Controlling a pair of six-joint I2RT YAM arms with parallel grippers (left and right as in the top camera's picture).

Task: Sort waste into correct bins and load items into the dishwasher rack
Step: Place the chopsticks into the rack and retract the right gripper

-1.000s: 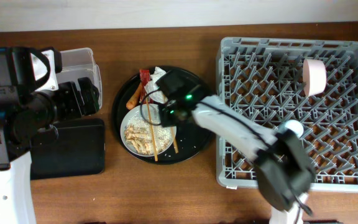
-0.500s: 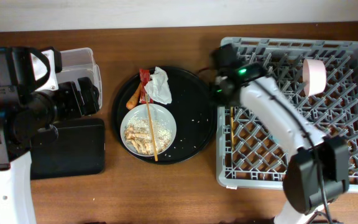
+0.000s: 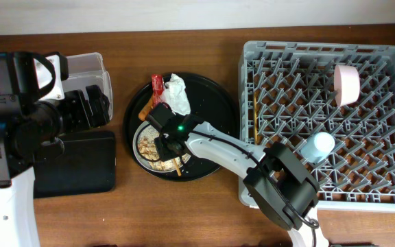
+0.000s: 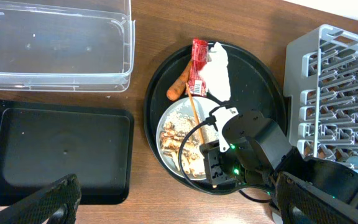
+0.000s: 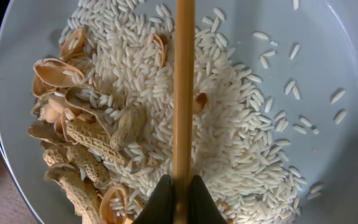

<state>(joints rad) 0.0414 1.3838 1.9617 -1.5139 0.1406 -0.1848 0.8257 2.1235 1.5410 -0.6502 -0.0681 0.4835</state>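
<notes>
My right gripper (image 5: 180, 200) is shut on a thin wooden chopstick (image 5: 183, 93) that lies across the white shallow bowl (image 5: 328, 56) of rice grains and beige shell scraps (image 5: 79, 140). In the overhead view that gripper (image 3: 171, 140) is over the bowl (image 3: 145, 134) on the round black tray (image 3: 214, 103). A crumpled white napkin (image 3: 177, 93), a red wrapper (image 3: 157, 85) and an orange carrot scrap (image 3: 146, 108) lie on the tray's far side. The second chopstick (image 3: 256, 122), the pink bowl (image 3: 346, 84) and the light-blue cup (image 3: 317, 145) are in the grey dishwasher rack (image 3: 321, 49). My left gripper (image 4: 179, 211) is open and empty, high above the table.
The clear plastic tub (image 4: 55, 43) stands at the far left with the shallow black rectangular tray (image 4: 55, 149) in front of it; both hold nothing. The rack fills the right side. My right arm stretches from the rack's front left corner across the round tray.
My right gripper carried one chopstick from the tray to the rack's left side, left it there, came back to the white bowl and shut on the other chopstick. The left arm has not moved.
</notes>
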